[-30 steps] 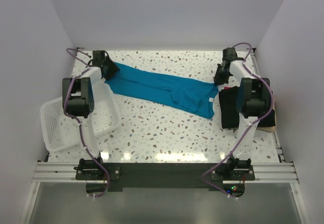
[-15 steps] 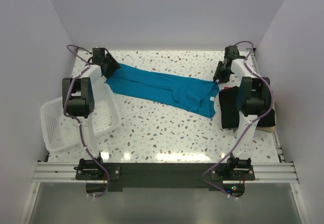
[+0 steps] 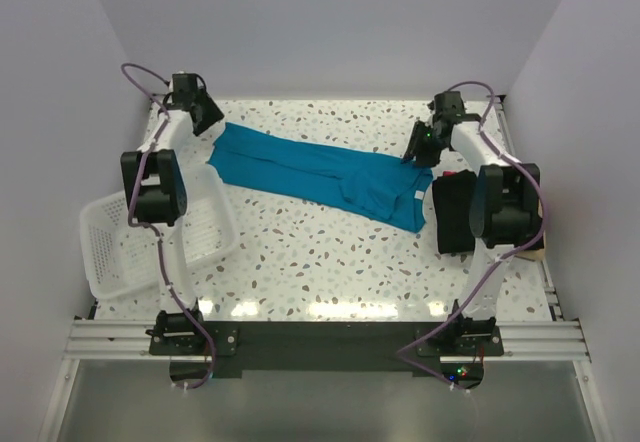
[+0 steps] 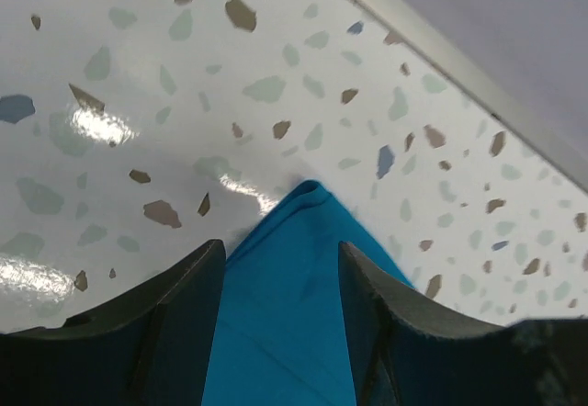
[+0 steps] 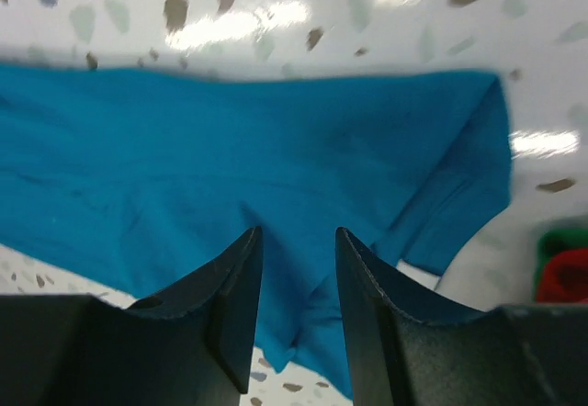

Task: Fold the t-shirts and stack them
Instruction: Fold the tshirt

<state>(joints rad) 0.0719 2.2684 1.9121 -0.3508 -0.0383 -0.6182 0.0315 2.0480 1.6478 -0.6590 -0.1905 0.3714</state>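
Both dark claws gape open, the left claw (image 4: 280,261) above a pointed corner of the smooth teal-blue cloth t-shirt (image 3: 310,170), the right claw (image 5: 296,239) above its other end. Folded long and narrow, it lies across the glossy speckled bench (image 3: 330,262), just beside the black cloth t-shirt (image 3: 455,217).

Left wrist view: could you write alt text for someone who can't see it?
A corner of a teal-blue t-shirt lies on a white speckled table, pointing away between the two dark fingers of the left pincer, which stand open on either side of it.

Bright overhead glare, soft wrist-view blur
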